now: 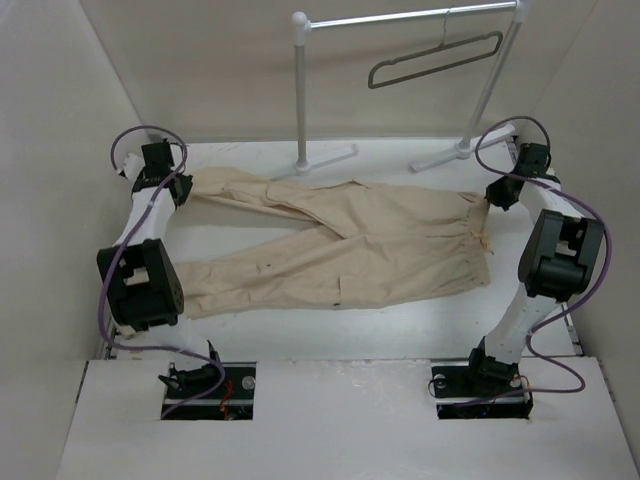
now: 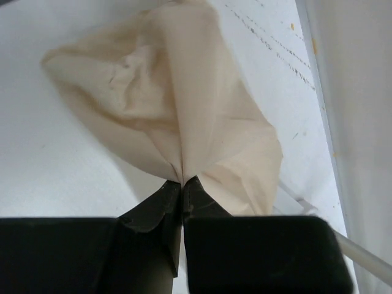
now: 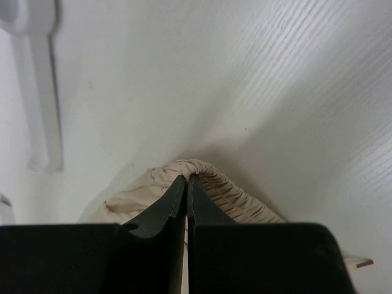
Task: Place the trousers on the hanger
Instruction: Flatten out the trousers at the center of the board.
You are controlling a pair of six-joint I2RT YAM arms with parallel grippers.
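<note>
the trousers [image 1: 350,245] lie spread across the white table [image 1: 400,322], waist toward the right and both legs running out to the left. the cloth is mostly flat, with soft creases where the legs split.

the left gripper [image 1: 183,186] sits at the far left end of the farther leg. in the left wrist view its jaws are pressed together at the tips [image 2: 183,182] with a pinch of the beige cloth [image 2: 184,92] caught between them, and the leg end fans out from that pinch in folds (the cloth right at the fingertips is raised a little off the table). the nearer leg ends beside the left arm's elbow and nothing grips it.

the right gripper [image 1: 497,195] is at the waist end, at its far corner. in the right wrist view the jaws are closed [image 3: 187,177] on the gathered, ribbed waistband [image 3: 233,199], which bunches up around the tips.

the hanger [image 1: 435,60] hangs by its hook from the top bar of the white rack [image 1: 300,90] at the far side of the table, tilted so its right end sits higher. it is well apart from the trousers and from both grippers. the rack's feet rest on the table just beyond the trousers, and one foot [image 3: 46,92] shows in the right wrist view, off to the left of the closed jaws.
</note>
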